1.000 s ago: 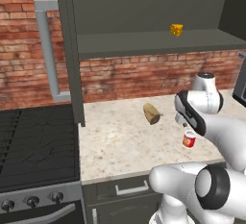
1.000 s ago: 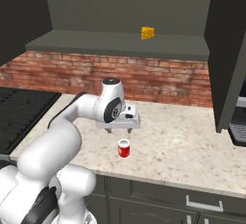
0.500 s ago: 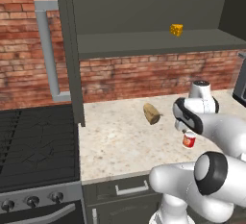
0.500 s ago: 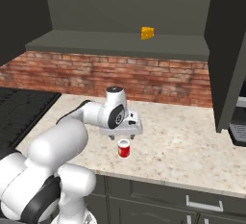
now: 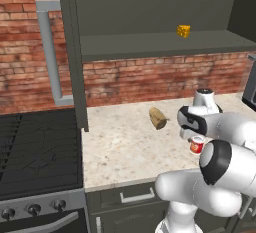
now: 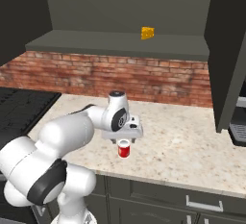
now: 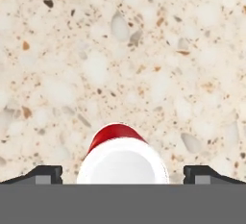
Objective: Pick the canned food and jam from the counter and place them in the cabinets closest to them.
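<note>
Canned food [image 6: 124, 148] upright on counter [image 6: 192, 146], under tool [image 6: 124, 140].

The white arm bends forward and down, wrist turned so the gripper [image 6: 124, 143] points straight at the counter [image 6: 182, 146]. Its two dark fingertips [image 7: 45, 174] stand wide apart, jaws spread, hanging low.

So over the last second I've brought the end effector [image 6: 124, 142] down from above the canned food [image 6: 124, 148]. It's now right on top of the can, fingers spread wide to either side of it, and the wrist sits lower over the surface [image 6: 192, 141].
</note>
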